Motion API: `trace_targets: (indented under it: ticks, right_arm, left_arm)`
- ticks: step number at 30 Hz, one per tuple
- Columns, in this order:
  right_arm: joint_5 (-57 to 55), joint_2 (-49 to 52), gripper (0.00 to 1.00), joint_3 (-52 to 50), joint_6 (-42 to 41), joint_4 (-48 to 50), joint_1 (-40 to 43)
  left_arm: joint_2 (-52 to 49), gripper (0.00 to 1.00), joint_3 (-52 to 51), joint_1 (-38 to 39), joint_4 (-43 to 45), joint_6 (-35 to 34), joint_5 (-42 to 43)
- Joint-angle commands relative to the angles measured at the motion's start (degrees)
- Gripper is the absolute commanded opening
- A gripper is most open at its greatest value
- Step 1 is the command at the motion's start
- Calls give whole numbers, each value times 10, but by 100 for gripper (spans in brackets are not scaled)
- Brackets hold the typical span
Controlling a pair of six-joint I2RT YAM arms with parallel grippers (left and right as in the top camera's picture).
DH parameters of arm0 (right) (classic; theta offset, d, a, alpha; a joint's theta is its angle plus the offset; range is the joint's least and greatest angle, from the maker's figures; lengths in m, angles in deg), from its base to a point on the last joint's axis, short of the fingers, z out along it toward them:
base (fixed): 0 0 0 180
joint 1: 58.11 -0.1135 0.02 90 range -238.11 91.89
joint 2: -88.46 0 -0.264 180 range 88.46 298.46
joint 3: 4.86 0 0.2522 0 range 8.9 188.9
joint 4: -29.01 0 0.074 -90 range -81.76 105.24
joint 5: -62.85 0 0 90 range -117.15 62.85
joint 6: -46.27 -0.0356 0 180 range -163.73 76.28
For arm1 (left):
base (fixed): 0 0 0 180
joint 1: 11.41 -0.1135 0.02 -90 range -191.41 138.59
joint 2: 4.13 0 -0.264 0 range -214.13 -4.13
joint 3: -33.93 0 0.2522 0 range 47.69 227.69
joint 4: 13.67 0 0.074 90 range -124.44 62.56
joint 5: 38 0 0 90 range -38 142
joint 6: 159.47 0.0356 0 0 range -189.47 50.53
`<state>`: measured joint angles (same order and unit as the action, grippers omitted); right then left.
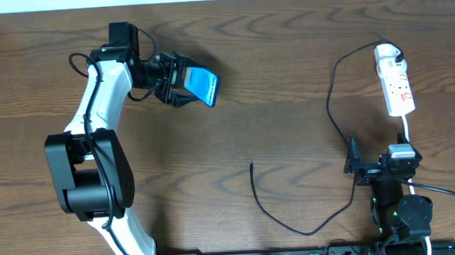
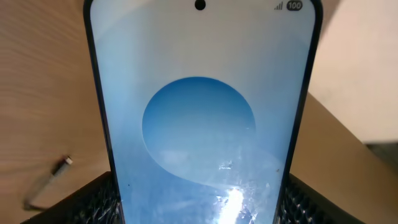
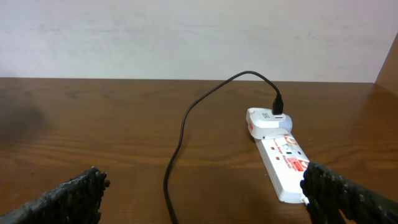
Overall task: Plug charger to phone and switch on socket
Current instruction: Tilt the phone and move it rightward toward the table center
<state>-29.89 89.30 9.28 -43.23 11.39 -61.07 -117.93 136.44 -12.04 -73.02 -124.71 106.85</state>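
My left gripper (image 1: 180, 83) is shut on the phone (image 1: 204, 85) and holds it tilted above the table at the upper left. In the left wrist view the phone's blue screen (image 2: 199, 118) fills the frame between my fingers. The black charger cable (image 1: 331, 98) runs from a white adapter (image 1: 386, 54) down and left to its free plug end (image 1: 251, 166) on the table, also seen in the left wrist view (image 2: 61, 167). The white socket strip (image 1: 397, 87) lies at the right, and shows in the right wrist view (image 3: 283, 163). My right gripper (image 1: 354, 166) is open and empty near the strip's near end.
The strip's white cord (image 1: 450, 198) runs past the right arm's base. The table's back edge meets a pale wall (image 3: 186, 37).
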Motion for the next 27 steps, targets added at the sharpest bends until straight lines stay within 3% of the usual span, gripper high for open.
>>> trace_targets:
  ticks: [1,10,20,27]
  right_arm:
    - [1,-1,99,-1,4,-2,-5]
    - [-24,-1,99,-1,4,0,-5]
    - [-23,-1,99,-1,4,0,-5]
    - [-14,-1,99,-1,2,50,-5]
  left_arm:
    - [18,7,12,15,1,14,-66]
    - [18,7,12,52,1,14,-132]
    - [18,7,12,56,12,7,-131]
    - [18,7,12,56,33,1,-96]
